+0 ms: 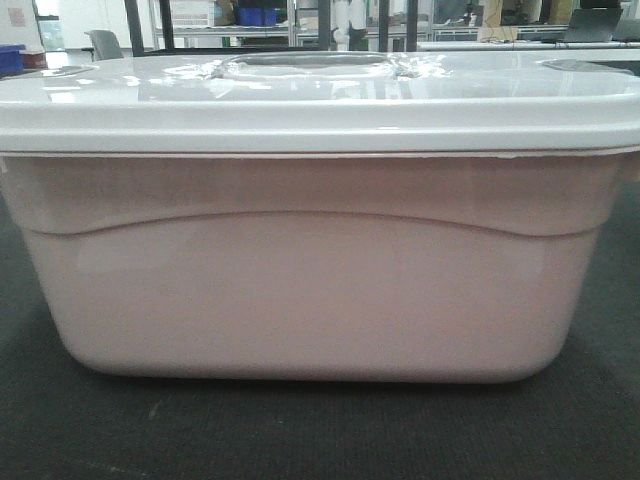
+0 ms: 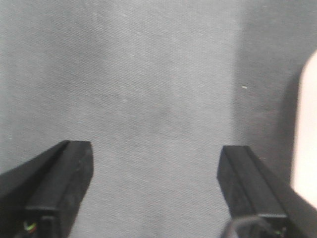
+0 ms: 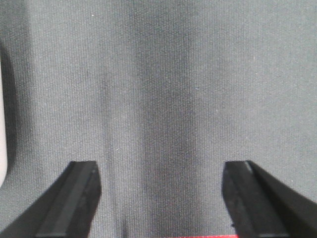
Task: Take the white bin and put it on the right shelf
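The white bin (image 1: 310, 280) fills the front view, its pinkish translucent side facing me and its glossy white lid (image 1: 320, 100) with a recessed handle on top. It rests on a dark grey cloth surface (image 1: 300, 430). In the left wrist view my left gripper (image 2: 156, 148) is open over bare cloth, with the bin's edge (image 2: 306, 129) just to its right. My right gripper (image 3: 161, 168) is also open over cloth, and a sliver of the bin (image 3: 2, 134) shows at the far left. Neither gripper touches the bin. The right shelf is out of view.
Behind the bin, blue open bins (image 1: 257, 15) sit on distant racks, and another blue bin (image 1: 10, 57) stands at the far left. A red strip (image 3: 208, 236) shows at the bottom edge of the right wrist view.
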Robot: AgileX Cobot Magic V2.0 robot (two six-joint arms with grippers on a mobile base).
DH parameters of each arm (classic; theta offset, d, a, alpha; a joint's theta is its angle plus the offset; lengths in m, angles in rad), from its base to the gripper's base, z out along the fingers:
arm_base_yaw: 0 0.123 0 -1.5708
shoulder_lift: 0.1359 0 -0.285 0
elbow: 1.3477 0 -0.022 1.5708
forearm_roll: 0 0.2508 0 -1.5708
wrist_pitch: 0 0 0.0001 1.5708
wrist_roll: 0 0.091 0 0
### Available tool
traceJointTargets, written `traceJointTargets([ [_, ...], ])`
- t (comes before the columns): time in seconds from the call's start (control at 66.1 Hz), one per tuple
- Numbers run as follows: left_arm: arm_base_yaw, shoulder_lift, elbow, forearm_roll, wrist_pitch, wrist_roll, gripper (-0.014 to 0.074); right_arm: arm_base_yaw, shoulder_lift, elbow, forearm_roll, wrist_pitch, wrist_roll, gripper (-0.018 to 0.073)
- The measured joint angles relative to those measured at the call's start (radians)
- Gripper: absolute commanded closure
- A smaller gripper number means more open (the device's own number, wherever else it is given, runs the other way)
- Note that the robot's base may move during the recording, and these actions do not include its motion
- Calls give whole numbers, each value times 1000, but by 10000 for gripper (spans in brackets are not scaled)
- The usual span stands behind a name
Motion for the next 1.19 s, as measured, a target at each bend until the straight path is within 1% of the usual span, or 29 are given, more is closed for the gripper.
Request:
traceJointTargets([
  [0.121,0,0,-14,-55,35,0,155,0,0,-13,12,0,0,-62],
  [0.197,5,1,-42,-106,65,0,155,0,0,-40,35,0,0,-62],
  [0.272,24,1,-91,-190,97,25,155,0,0,-78,73,-5,-13,-34],
  [0.378,69,1,-155,-345,128,109,155,-11,0,-118,148,-9,-54,34],
  [0.454,106,1,-170,-479,138,192,156,-44,0,-121,236,-9,-102,81],
  [0.529,143,2,-172,-609,154,276,155,-103,12,-121,346,10,-181,102],
  [0.544,149,3,-172,-628,158,289,155,-114,15,-121,383,14,-198,104],
  [0.575,158,7,-172,-656,168,309,155,-132,21,-121,420,25,-224,104],
  [0.635,182,19,-172,-736,190,370,155,-188,44,-121,542,39,-305,104],
  [0.696,198,41,-172,-799,219,424,155,-236,74,-121,649,43,-388,104],
  [0.771,210,72,-169,-857,250,479,155,-274,108,-121,737,43,-466,104],
  [0.817,215,94,-158,-901,260,517,155,-286,121,-119,770,38,-494,102],
  [0.907,215,133,-125,-965,264,578,155,-292,136,-96,802,33,-535,99],
  [0.953,215,150,-107,-992,264,600,155,-292,138,-79,819,33,-551,83],
  [1.134,216,186,-62,-1013,263,650,155,-292,141,-1,835,31,-582,-73],
  [1.195,216,188,-49,-1013,263,663,155,-292,143,11,835,29,-584,-74],
])
